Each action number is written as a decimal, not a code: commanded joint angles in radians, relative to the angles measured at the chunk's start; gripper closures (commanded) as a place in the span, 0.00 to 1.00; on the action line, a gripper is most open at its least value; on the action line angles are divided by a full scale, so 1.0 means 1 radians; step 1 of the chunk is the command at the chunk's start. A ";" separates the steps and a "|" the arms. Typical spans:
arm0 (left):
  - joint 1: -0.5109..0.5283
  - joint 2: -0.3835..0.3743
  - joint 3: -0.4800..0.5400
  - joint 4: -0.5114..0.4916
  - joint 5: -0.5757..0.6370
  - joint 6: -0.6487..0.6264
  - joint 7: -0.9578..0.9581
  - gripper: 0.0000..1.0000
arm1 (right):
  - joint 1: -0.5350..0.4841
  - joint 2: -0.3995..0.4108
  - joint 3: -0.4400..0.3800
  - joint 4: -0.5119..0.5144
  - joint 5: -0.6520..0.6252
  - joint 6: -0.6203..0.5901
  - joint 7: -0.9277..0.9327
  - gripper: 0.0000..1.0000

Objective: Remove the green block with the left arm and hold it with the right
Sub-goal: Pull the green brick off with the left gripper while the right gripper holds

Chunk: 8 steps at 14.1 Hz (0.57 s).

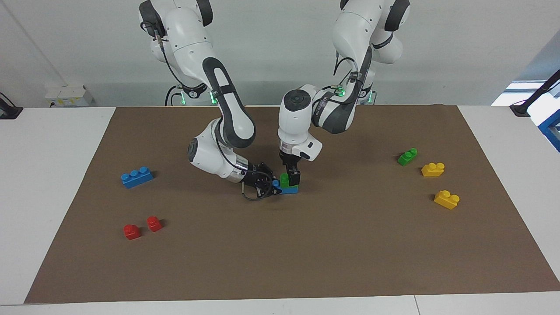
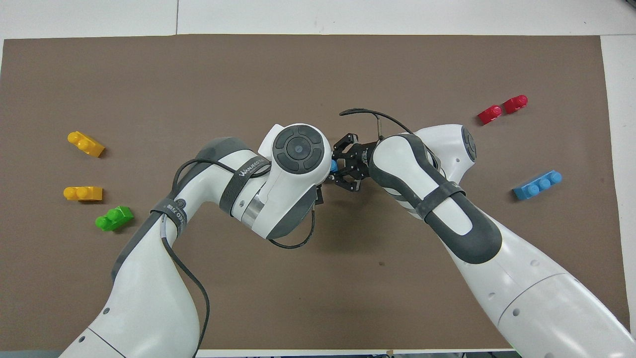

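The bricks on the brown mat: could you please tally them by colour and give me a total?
Green: 2, the green block on a blue brick at the grippers, and a loose green brick
Blue: 2
Yellow: 2
Red: 2
Total: 8
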 commanded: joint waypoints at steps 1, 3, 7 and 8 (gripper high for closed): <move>0.000 -0.035 0.005 -0.053 0.017 0.034 -0.018 0.08 | -0.001 0.001 0.006 0.002 0.022 0.019 -0.005 1.00; -0.001 -0.036 0.005 -0.062 0.019 0.040 -0.015 0.21 | -0.001 0.001 0.006 0.002 0.022 0.019 -0.005 1.00; 0.000 -0.036 0.005 -0.056 0.048 0.045 0.007 0.67 | -0.001 0.002 0.006 0.002 0.022 0.031 -0.005 1.00; 0.003 -0.035 0.005 -0.053 0.051 0.045 0.014 0.79 | 0.001 0.002 0.006 0.002 0.022 0.031 -0.005 1.00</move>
